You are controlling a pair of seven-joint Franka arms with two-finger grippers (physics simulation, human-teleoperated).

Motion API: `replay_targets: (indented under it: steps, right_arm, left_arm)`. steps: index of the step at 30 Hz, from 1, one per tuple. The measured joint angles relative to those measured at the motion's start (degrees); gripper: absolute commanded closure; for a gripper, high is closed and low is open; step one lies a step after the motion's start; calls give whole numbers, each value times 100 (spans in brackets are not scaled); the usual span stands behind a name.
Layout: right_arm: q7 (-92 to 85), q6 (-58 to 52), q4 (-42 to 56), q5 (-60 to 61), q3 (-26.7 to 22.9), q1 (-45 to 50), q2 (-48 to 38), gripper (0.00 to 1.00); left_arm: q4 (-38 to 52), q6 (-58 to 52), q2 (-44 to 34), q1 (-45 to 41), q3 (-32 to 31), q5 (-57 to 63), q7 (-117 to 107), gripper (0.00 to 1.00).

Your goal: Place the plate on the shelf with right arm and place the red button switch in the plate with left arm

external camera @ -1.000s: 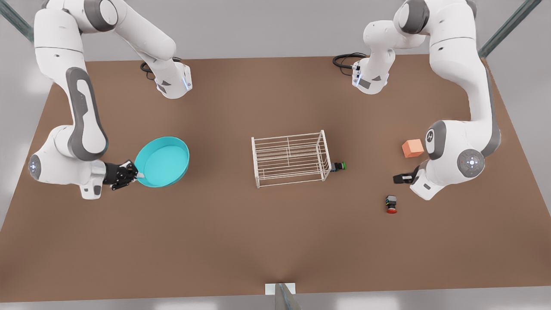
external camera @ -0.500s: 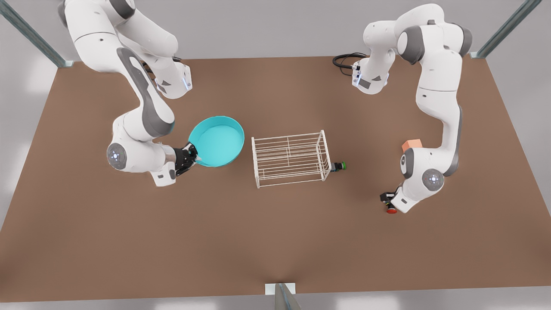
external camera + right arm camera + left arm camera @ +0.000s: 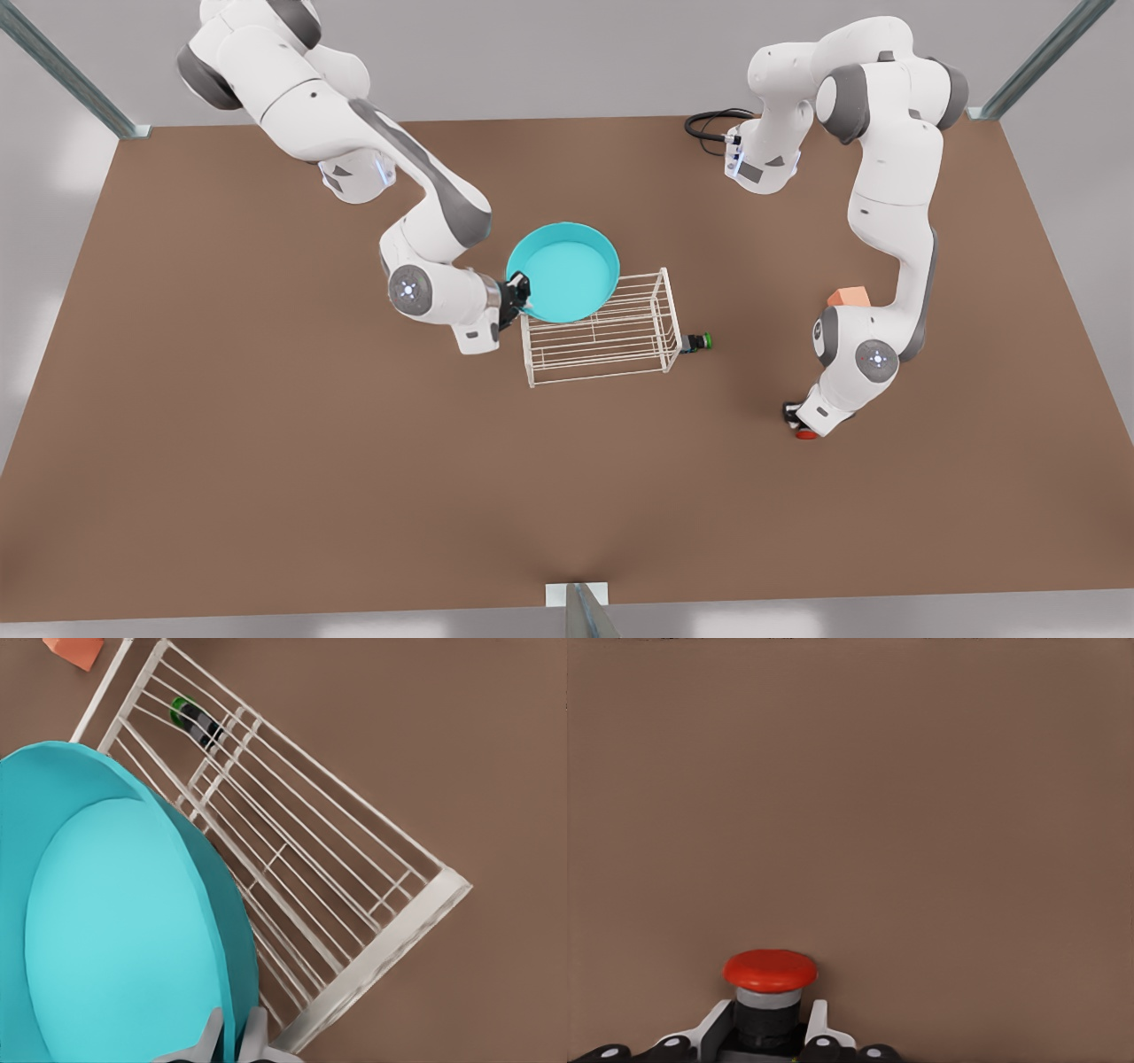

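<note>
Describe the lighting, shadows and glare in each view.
Front view: soft, even light, faint shadows on the table. Left wrist view: the red button switch is lit evenly, without glare, dim shadow beneath its cap. Right wrist view: the plate has a smooth sheen, no hard highlight.

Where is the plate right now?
In the front view the plate is held by its rim in the right gripper, above the shelf's far corner on the front view's left.

plate [image 3: 563,270]: glossy, smooth | shelf [image 3: 602,341]: thin white wire, perhaps metal | table [image 3: 354,461]: matt brown
</note>
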Motion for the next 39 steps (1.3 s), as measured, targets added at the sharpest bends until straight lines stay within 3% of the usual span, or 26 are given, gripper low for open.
replay_targets:
  steps: [6, 9, 10, 11, 12, 16, 19, 24, 31, 32, 33, 37, 39]
  right_arm:
    - [652, 484, 230, 25, -270, 422, 275, 83]
    - [922, 658, 209, 33, -274, 500, 292, 83]
    - [1006, 709, 200, 33, -274, 523, 298, 75]
    - [1100, 752, 195, 13, -275, 536, 296, 26]
    - [1197, 791, 185, -17, -302, 544, 282, 0]
    - [1695, 689, 168, -267, -585, 99, -764, 0]
    - [1997, -184, 960, -383, -642, -864, -1410, 0]
    - [1819, -1560, 1096, -1844, -665, -2369, -1298, 0]
    - [1583, -2477, 1112, -2341, -664, -2660, -1084, 0]
    - [1555, -2545, 1113, -2360, -663, -2669, -1081, 0]
    - [1528, -2601, 1113, -2374, -664, -2684, -1078, 0]
    - [1434, -2754, 1113, -2405, -665, -2698, -1059, 0]
    - [1393, -2800, 1113, -2412, -671, -2731, -1052, 0]
  left_arm:
    - [127, -125, -355, -30, -23, 86, -85, 66]
    - [780, -764, -588, -245, -75, 89, -185, 66]
    - [1002, -1025, -627, -310, -189, 88, -253, 66]
    - [1221, -1302, -671, -336, -386, 84, -348, 66]
    - [1434, -1595, -723, -347, -670, 77, -480, 66]
    - [1950, -2437, -831, -359, -2065, -410, -1317, 66]
    - [2172, -2723, -773, -495, -2997, -683, -2156, 66]
    - [2063, -2986, -811, -1287, -3193, -779, -3438, 66]
    - [1796, -3769, -911, -1449, -3210, 495, -4689, 66]
    - [1793, -3831, -907, -1435, -3202, 621, -4823, 17]
    - [1797, -3878, -901, -1426, -3198, 709, -4946, 0]
    - [1822, -4002, -904, -1400, -3190, 901, -5364, 0]
    - [2113, -4399, -1049, -924, -3190, 954, -5339, 0]
